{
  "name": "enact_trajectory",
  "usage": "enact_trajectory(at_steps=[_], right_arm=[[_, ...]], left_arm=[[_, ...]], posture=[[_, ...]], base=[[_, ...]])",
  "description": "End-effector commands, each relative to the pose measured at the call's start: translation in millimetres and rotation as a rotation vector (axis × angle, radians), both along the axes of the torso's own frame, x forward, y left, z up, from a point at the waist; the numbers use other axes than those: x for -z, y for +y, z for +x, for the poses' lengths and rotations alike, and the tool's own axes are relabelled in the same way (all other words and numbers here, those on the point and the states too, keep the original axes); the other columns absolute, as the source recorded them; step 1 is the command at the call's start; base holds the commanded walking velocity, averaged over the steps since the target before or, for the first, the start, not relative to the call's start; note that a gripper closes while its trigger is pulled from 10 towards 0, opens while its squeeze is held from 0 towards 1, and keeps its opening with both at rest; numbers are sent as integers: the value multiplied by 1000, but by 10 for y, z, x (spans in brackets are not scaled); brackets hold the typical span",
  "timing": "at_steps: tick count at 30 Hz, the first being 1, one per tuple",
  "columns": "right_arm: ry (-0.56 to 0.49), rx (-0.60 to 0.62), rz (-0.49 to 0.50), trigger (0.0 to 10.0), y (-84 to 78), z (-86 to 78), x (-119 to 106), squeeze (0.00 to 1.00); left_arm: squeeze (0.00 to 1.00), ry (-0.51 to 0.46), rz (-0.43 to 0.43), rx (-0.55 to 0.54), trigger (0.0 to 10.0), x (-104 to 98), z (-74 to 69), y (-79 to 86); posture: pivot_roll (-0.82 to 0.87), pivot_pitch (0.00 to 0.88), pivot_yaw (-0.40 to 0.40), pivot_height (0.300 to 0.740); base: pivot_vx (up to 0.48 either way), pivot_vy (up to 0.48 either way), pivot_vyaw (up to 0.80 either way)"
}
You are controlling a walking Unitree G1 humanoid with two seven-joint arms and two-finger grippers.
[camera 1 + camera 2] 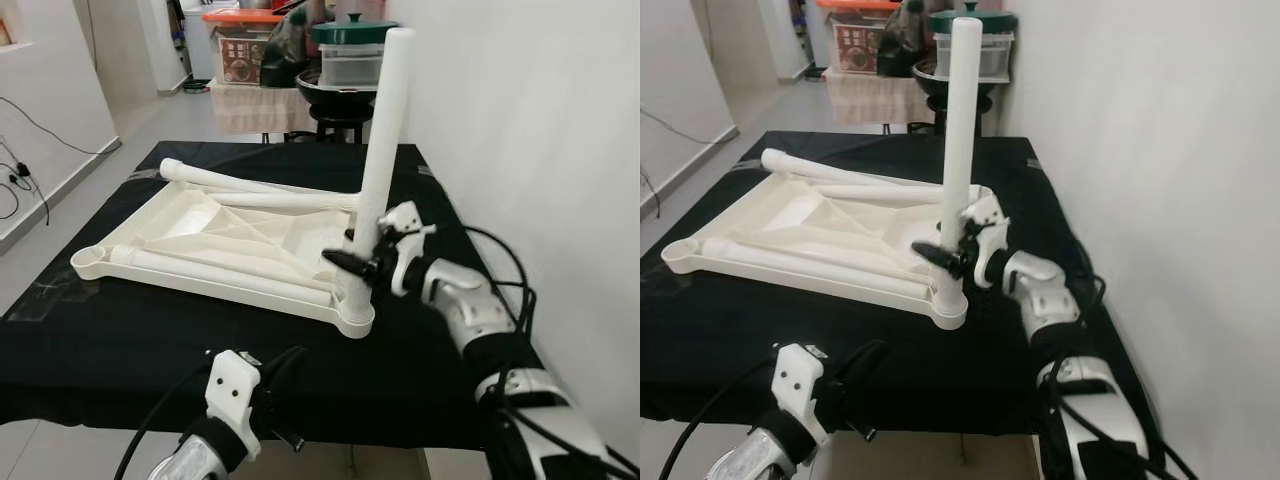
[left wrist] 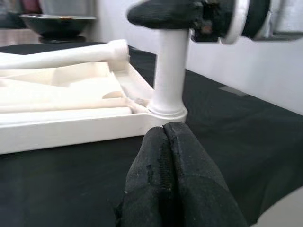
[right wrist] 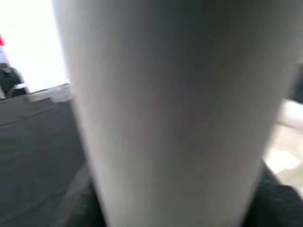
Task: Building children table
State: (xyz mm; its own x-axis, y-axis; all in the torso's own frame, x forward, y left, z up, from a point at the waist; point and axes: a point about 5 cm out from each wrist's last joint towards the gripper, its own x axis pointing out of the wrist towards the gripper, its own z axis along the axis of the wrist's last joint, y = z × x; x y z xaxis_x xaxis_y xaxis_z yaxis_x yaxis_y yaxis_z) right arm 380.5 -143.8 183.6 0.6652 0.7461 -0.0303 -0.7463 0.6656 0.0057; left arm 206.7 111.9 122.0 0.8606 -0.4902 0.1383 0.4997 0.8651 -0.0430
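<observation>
A white plastic tabletop (image 1: 215, 245) lies upside down on a black cloth. One white leg (image 1: 385, 140) stands upright in its near right corner socket (image 1: 352, 315). My right gripper (image 1: 362, 262) is shut on the lower part of this leg (image 3: 175, 109). Two loose white legs (image 1: 250, 185) lie across the tabletop's far side, and another (image 1: 215, 268) rests along its near edge. My left gripper (image 2: 173, 165) is shut with nothing in it, low at the cloth's near edge (image 1: 285, 415), short of the standing leg (image 2: 170, 71).
The black cloth (image 1: 120, 350) covers a low platform against a white wall (image 1: 540, 130) on the right. Behind it stand a stool with a black bowl (image 1: 335, 90), lidded containers (image 1: 350, 50) and a draped table (image 1: 250, 105). Cables hang along the wall at left (image 1: 20, 180).
</observation>
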Motion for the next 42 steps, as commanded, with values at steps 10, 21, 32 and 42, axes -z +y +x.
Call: enact_trajectory(at_steps=[10, 21, 32, 42], right_arm=[[63, 515, -114, 0, -195, -133, 440, 0], [87, 645, -31, 0, 323, -408, 584, 0], [27, 386, 9, 10000, 375, -301, 332, 1000], [-80, -155, -69, 10000, 297, -237, 9, 0]], left_arm=[[0, -5, -7, 61, 10000, 12, -2, -40], [0, 20, -65, 1, 10000, 36, 86, -43], [0, 45, -57, 43, 10000, 69, 100, -83], [0, 52, -54, 60, 10000, 85, 117, -114]], posture=[[98, 0, -101, 740], [87, 0, -66, 740], [86, 0, -55, 740], [92, 0, -57, 740]], base=[[0, 0, 0], [0, 0, 0], [0, 0, 0], [0, 0, 0]])
